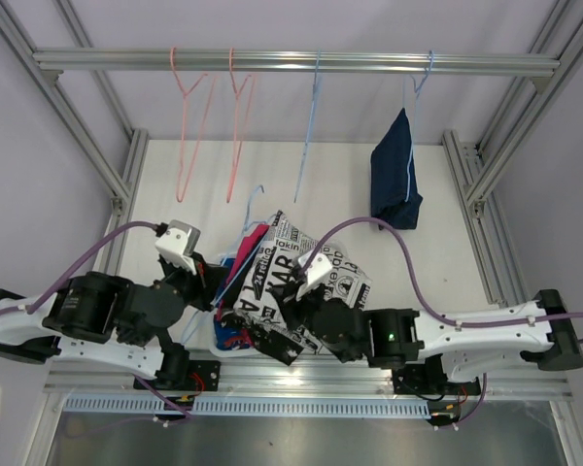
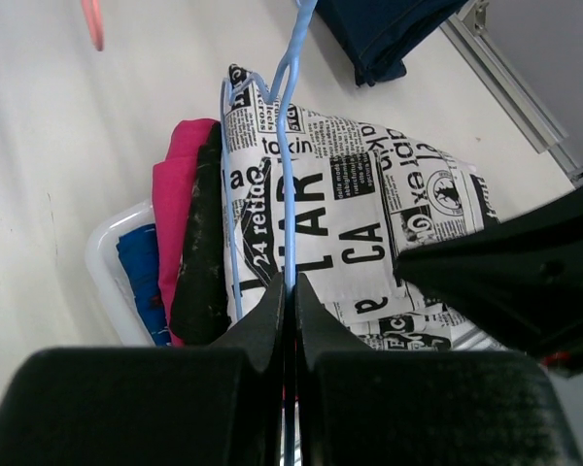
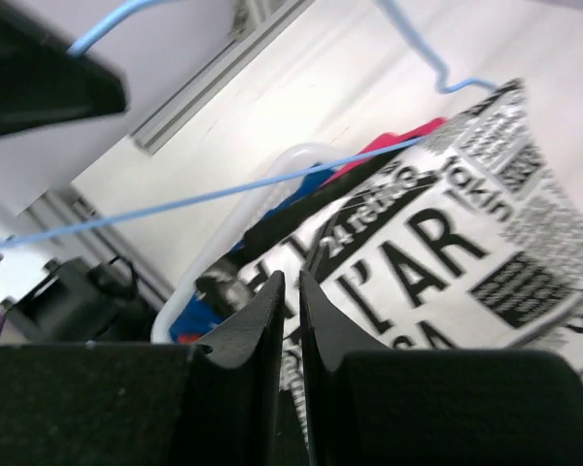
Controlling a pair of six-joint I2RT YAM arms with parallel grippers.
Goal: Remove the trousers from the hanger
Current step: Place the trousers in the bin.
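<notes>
Left gripper (image 2: 290,291): clenched on the blue hanger (image 2: 289,194) wire
Right gripper (image 3: 290,286): pinches white printed trousers (image 3: 447,262) — above the bin (image 2: 97,243)

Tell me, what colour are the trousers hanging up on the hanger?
Dark blue, like denim. The hanging trousers show best in the top external view.

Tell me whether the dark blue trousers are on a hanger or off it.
On. The dark blue trousers hang draped over a blue hanger, which is hooked on the rail.
</notes>
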